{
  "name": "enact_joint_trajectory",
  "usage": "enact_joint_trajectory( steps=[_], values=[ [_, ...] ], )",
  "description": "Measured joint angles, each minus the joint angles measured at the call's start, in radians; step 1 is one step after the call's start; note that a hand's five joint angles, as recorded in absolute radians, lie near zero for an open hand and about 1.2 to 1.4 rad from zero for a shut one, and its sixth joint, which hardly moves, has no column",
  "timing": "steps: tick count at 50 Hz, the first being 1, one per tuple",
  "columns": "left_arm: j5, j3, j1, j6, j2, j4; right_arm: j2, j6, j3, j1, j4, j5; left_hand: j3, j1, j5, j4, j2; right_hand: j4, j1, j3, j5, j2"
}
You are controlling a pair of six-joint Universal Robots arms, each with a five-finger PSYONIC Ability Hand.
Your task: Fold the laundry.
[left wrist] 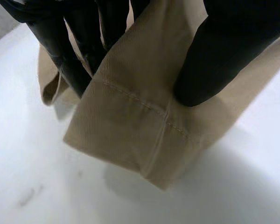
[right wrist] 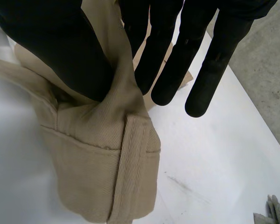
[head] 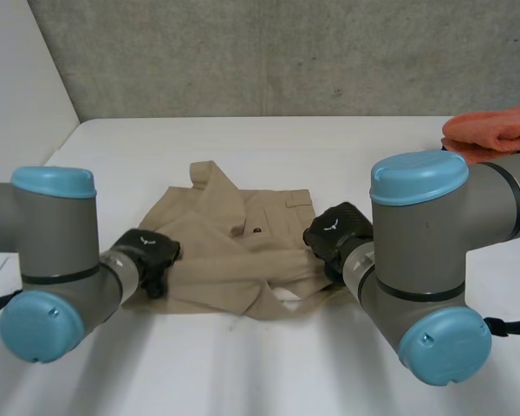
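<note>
A tan garment (head: pixel 230 256), partly folded, lies on the white table (head: pixel 269 139) between my arms. My left hand (head: pixel 146 256) is at its left edge, and the left wrist view shows the hemmed cloth (left wrist: pixel 140 116) pinched between my thumb (left wrist: pixel 214 60) and the fingers (left wrist: pixel 74 60), lifted off the table. At the garment's right edge is my right hand (head: pixel 336 232). Its thumb (right wrist: pixel 60 51) presses a bunched fold with a waistband (right wrist: pixel 107 163) against one finger, while the other fingers (right wrist: pixel 200 70) hang straight beside the cloth.
An orange towel (head: pixel 496 130) lies folded at the table's far right edge. A grey wall runs along the far side of the table. A bit of grey cloth (right wrist: pixel 275 212) shows on the table past my right hand's fingertips.
</note>
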Motion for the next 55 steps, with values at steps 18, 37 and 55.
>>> enact_joint_trajectory(
  steps=[18,37,55],
  values=[
    [-0.017,0.775,0.022,0.024,0.018,0.4,0.042,-0.136,-0.337,-0.118,-0.909,-0.014,0.008,0.0,0.0,0.007,0.016,0.002,0.0,0.0,0.0,0.001],
    [0.0,0.595,0.029,-0.033,0.018,0.534,0.031,-0.107,-0.279,-0.122,-0.693,-0.189,0.011,0.0,0.011,0.008,0.019,0.002,0.0,0.0,0.014,0.007],
    [0.084,0.083,-0.001,0.055,0.065,0.335,0.019,-0.209,0.05,-0.148,-0.223,-0.13,0.011,0.0,0.011,0.008,0.019,0.002,0.0,0.0,0.014,0.007]
  ],
)
